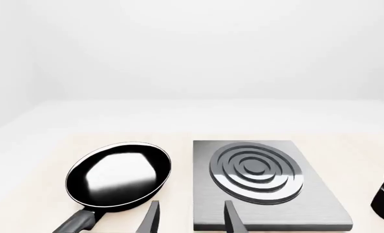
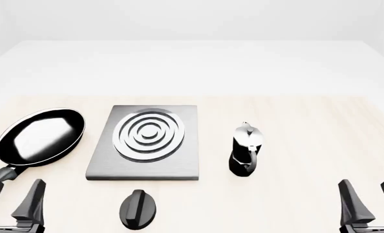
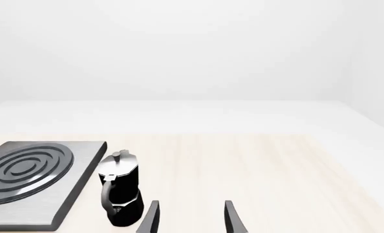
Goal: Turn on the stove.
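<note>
Stove (image 2: 104, 160) — grey metal plate with silver burner rings, lying left of centre on the table (image 2: 308, 126), square to its edges. Its knob (image 2: 138, 208), a small black round piece with a raised ridge, sits apart from the plate, just off the plate's near edge and close to the table's near edge.

Frying pan (image 2: 42, 137) — black, toward the table's left edge, beside the plate, handle running to the near-left corner.

Moka pot (image 2: 246, 150) — black and silver, upright, just beyond the plate's right side.

Risks, as judged from here: the knob is small and low, so a gripper descending off-centre would likely push it sideways rather than turn it; the ridge must sit between the fingers or the twist will slip. A left-arm approach passes close to the pan handle and could knock it. A right-arm approach has the moka pot near its path — tall, narrow, easily toppled.

Left gripper (image 2: 8, 204) — near-left corner, fingers spread wide, holding and touching nothing.

Right gripper (image 2: 368, 201) — near-right corner, likewise wide apart, empty, well clear of everything.
</note>
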`<action>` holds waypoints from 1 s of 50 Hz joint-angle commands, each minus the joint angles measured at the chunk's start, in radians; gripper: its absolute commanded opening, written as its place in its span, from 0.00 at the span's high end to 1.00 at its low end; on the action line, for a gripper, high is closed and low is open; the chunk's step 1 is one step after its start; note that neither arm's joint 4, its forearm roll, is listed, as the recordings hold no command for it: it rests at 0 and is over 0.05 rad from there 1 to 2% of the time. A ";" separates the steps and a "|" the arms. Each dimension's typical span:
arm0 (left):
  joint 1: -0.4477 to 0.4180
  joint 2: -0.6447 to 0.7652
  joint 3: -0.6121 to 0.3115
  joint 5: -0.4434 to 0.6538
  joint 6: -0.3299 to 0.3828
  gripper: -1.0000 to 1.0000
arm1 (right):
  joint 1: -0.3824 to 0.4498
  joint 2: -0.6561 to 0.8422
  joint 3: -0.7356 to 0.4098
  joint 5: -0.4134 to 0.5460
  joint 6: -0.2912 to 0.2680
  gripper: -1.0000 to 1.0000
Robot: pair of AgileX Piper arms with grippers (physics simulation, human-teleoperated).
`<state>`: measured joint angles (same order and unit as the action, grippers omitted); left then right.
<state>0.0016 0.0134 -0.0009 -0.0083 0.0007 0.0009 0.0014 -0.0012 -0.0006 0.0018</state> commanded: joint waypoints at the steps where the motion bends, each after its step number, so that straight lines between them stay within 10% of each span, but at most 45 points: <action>1: 0.015 0.154 0.000 -0.099 0.015 0.00 | 0.008 0.004 -0.004 -0.005 0.010 0.00; 9: -0.035 0.270 -0.049 -0.147 0.040 0.00 | 0.001 0.021 -0.003 -0.015 0.006 0.00; 23: -0.299 0.430 -0.320 0.093 -0.037 0.00 | 0.000 0.067 0.000 -0.047 -0.010 0.00; 50: -0.427 0.584 -0.279 0.019 -0.143 0.00 | 0.004 0.096 0.001 -0.068 -0.017 0.00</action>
<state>-0.3793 0.5348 -0.2970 0.0353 -0.0896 0.0030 0.0830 -0.0011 -0.0585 -0.0122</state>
